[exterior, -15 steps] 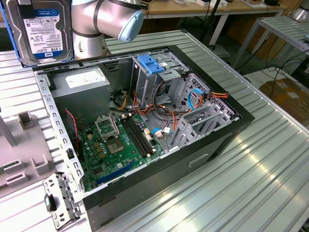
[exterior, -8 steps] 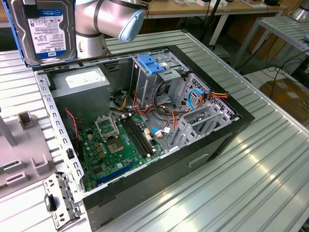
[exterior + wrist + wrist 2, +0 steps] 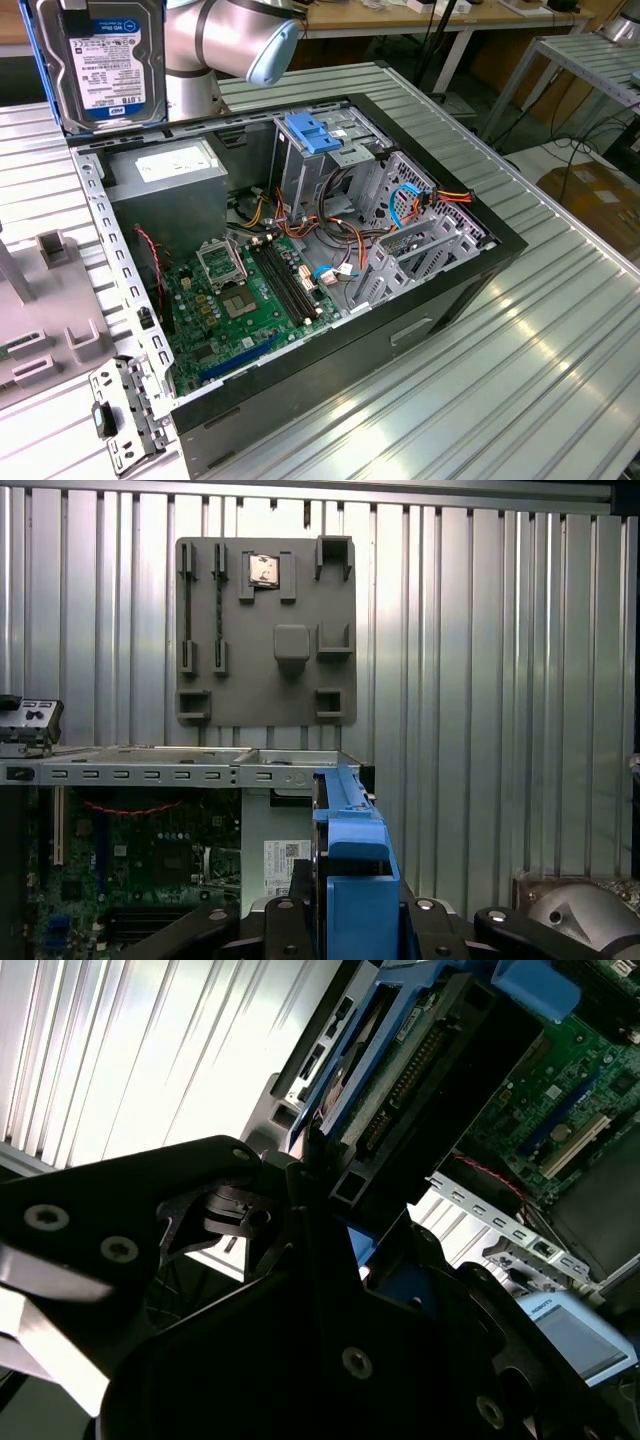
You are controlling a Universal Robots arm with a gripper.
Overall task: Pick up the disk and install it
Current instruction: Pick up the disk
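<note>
Matte-black gripper (image 3: 356,930) pinches the disk (image 3: 350,850) by its blue plastic rail in the first wrist view (edge-on there); at the exterior view's upper left the disk (image 3: 100,60) shows a silver face and white label, upright, raised near the open computer case (image 3: 300,400).

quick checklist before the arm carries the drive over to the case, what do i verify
1. Black gripper shut on the silver rectangular metal disk with blue plastic rails: ok.
2. Disk lifted off the black open computer case: ok.
3. Disk upright, white label facing the exterior view: ok.
4. Grey metal drive cage slot free: cannot tell; a bare blue plastic bracket sits at its top.
5. Orange and blue cables beside the cage out of the way: cannot tell.
</note>
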